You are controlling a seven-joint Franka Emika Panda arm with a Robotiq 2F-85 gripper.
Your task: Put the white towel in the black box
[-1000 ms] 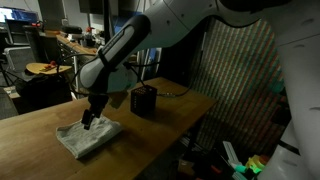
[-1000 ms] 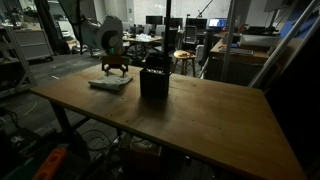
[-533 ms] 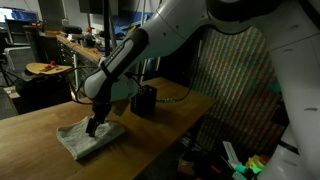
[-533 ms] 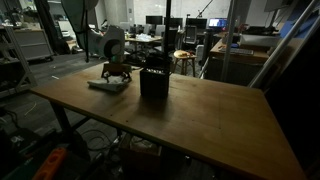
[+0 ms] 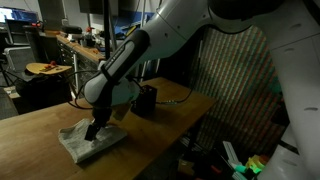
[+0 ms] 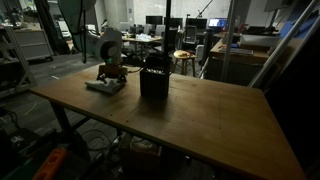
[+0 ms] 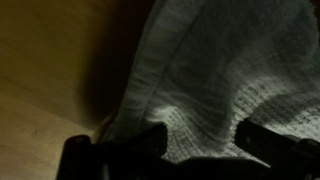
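The white towel [image 5: 84, 142] lies crumpled on the wooden table [image 5: 175, 108], to the left of the black box [image 5: 145, 101]. My gripper [image 5: 93, 127] is pressed down onto the towel's middle. In the wrist view the towel [image 7: 220, 60] fills the right part of the picture, and a raised fold of it sits between the two dark fingertips [image 7: 150, 140], which stand apart; the gripper [image 7: 200, 142] is open. The other exterior view shows the towel [image 6: 100, 86] under the gripper [image 6: 108, 74], a short way left of the upright black box [image 6: 154, 78].
A cable runs from behind the black box toward the table's far edge [image 5: 185, 92]. Bare wood [image 6: 200, 120] stretches right of the box. Chairs, desks and monitors stand in the room beyond the table [image 6: 185, 55].
The gripper has come down and shifted slightly along the towel, pressing into it. Its fingers have drawn a little closer around a fold. The box has not moved.
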